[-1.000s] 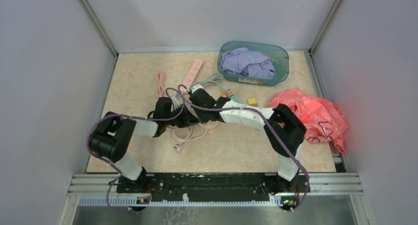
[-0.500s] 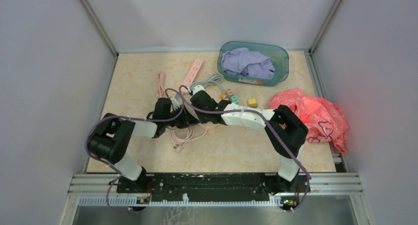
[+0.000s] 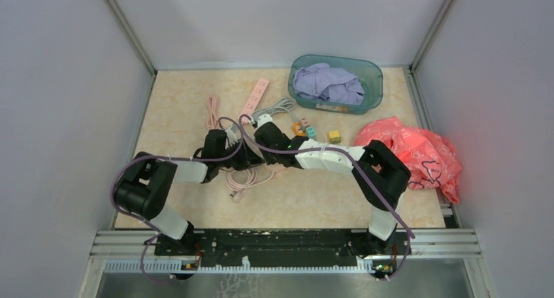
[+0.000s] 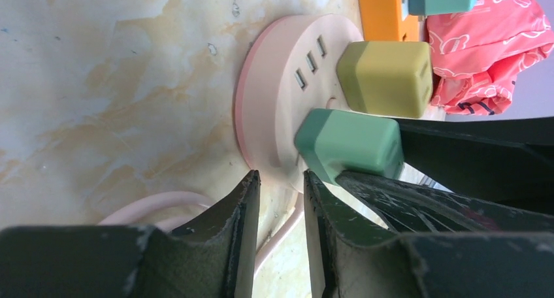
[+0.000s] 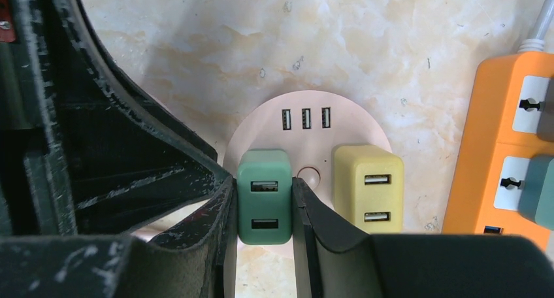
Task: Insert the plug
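A green plug [image 5: 263, 200] sits on a round pink hub [image 5: 304, 105], next to a yellow plug [image 5: 367, 187] standing on the same hub. My right gripper [image 5: 263, 183] is shut on the green plug's two sides from above. In the left wrist view the green plug [image 4: 346, 141] and yellow plug [image 4: 385, 79] stand out from the hub [image 4: 274, 108]. My left gripper [image 4: 279, 174] has its jaws a narrow gap apart at the hub's near edge, where its pink cable leaves. In the top view both grippers meet mid-table and hide the hub.
An orange power strip [image 5: 509, 154] lies just right of the hub. A pink power strip [image 3: 255, 95], a teal basin of purple cloth [image 3: 336, 82], a red bag [image 3: 418, 154], a yellow cube [image 3: 334, 136] and coiled pink cable [image 3: 245, 180] lie around.
My right gripper has hardly moved. The left arm has hardly moved.
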Motion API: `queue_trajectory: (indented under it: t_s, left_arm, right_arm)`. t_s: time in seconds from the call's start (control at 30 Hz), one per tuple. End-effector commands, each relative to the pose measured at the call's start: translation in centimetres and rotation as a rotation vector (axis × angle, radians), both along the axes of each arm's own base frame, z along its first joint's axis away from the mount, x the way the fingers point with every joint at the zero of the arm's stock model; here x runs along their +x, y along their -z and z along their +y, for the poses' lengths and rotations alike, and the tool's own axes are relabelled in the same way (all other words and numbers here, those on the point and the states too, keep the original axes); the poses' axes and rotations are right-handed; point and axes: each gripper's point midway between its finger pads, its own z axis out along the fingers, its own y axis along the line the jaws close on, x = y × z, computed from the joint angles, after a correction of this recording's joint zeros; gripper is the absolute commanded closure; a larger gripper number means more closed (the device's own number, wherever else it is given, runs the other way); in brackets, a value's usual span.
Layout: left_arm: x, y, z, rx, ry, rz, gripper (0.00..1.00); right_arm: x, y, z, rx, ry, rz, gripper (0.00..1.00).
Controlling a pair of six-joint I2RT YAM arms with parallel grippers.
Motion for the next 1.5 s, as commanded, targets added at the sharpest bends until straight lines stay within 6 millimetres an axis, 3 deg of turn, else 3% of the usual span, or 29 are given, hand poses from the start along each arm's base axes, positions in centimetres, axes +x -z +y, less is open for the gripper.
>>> queue_trajectory:
  t_s: [0.0, 0.1, 0.17, 0.33, 0.5, 0.53, 0.63, 0.83, 1.1, 1.27, 1.47]
  left_arm:
    - [0.3, -2.5, 0.3, -0.016, -0.011, -0.053, 0.62]
    - [0.2, -4.2, 0.8, -0.002, -0.032, -0.094, 0.56]
    - [0.2, -5.7, 1.4, 0.01, -0.053, -0.132, 0.52]
    - [-0.1, -8.1, 3.9, 0.086, -0.148, -0.213, 0.38]
    - [-1.1, -8.9, 6.8, 0.165, -0.255, -0.248, 0.29]
    - [-1.3, -8.9, 7.3, 0.178, -0.27, -0.251, 0.27]
    - [-2.2, -8.7, 8.5, 0.213, -0.303, -0.239, 0.23]
    - [-4.0, -6.8, 9.7, 0.251, -0.327, -0.16, 0.17]
    - [-5.6, -3.6, 9.4, 0.274, -0.291, -0.029, 0.16]
    - [-6.6, -1.8, 8.1, 0.239, -0.227, 0.043, 0.25]
    - [-6.2, -1.3, 5.9, 0.174, -0.178, 0.084, 0.38]
  right_arm:
    - [-5.0, 7.6, -6.0, -0.314, -0.011, 0.226, 1.0]
    - [-3.7, 5.5, -4.9, -0.276, -0.015, 0.167, 0.98]
    - [-3.0, 3.9, -3.9, -0.235, -0.027, 0.129, 0.86]
    - [-1.4, -0.7, -2.2, -0.148, -0.046, 0.024, 0.68]
    - [-1.1, -4.7, -1.5, -0.048, -0.078, -0.058, 0.48]
    - [-1.3, -4.7, -1.7, -0.041, -0.086, -0.062, 0.46]
    - [-1.8, -7.5, -1.9, 0.045, -0.103, -0.119, 0.38]
    - [-2.3, -10.7, -4.9, 0.115, -0.066, -0.251, 0.26]
    - [-2.6, -11.6, -9.4, 0.163, 0.039, -0.413, 0.2]
    - [-2.5, -11.1, -11.8, 0.182, 0.11, -0.499, 0.19]
    - [-2.6, -11.7, -14.7, 0.205, 0.195, -0.594, 0.19]
